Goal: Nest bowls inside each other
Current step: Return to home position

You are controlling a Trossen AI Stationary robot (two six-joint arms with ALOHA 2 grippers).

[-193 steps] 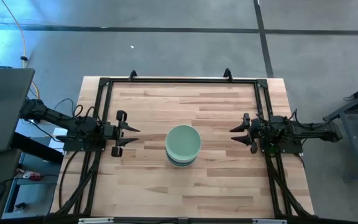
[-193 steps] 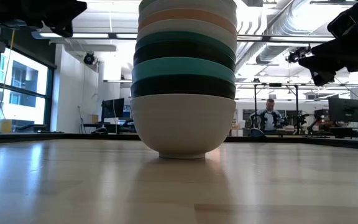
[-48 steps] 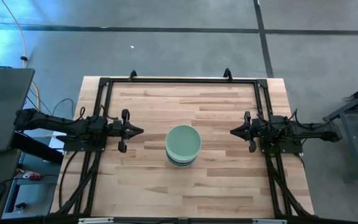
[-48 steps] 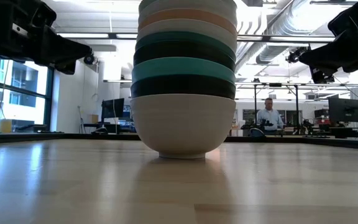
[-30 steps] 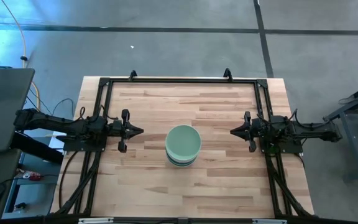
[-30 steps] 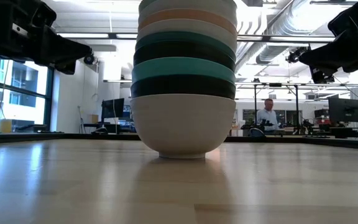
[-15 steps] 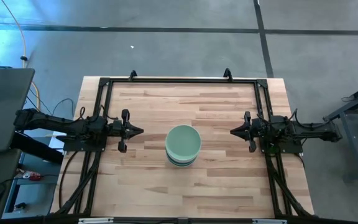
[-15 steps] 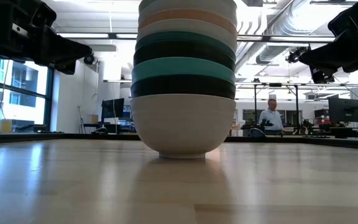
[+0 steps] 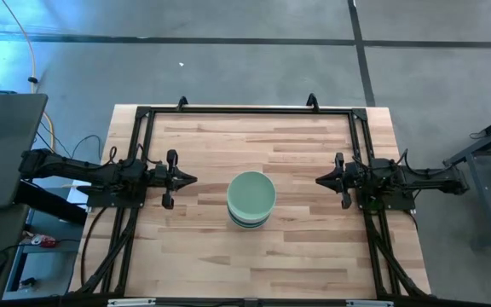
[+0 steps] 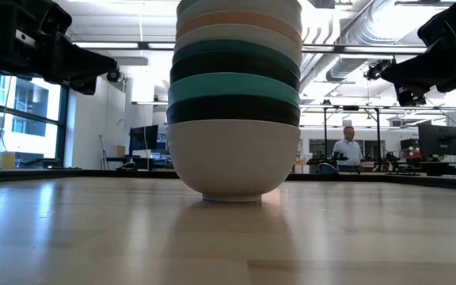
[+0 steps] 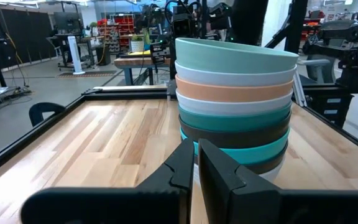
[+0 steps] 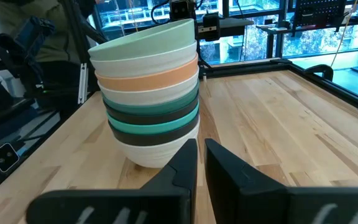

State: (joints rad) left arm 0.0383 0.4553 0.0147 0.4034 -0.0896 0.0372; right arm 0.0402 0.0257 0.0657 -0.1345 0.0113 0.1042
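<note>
At the counter's (image 9: 203, 256) centre, one nested stack of bowls (image 9: 251, 198), mint green uppermost. By the left edge the left fingers (image 9: 190, 179), by the right edge the right fingers (image 9: 320, 179): both closed nearly together, empty, aimed straight at the stack, about equally near. Nesting apparently complete.

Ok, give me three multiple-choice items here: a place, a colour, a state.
1. The bowl stack stands: A) at a corner B) on the table, midway between the arms C) on the floor.
2. Its top bowl is: A) black B) peach C) mint green.
3. The left gripper and right gripper are: A) shut, empty B) shut on a bowl C) wide open.
Answers: B, the high view shows it centred; C, the mint rim sits uppermost; A, the fingers are closed together, apart from the stack.
</note>
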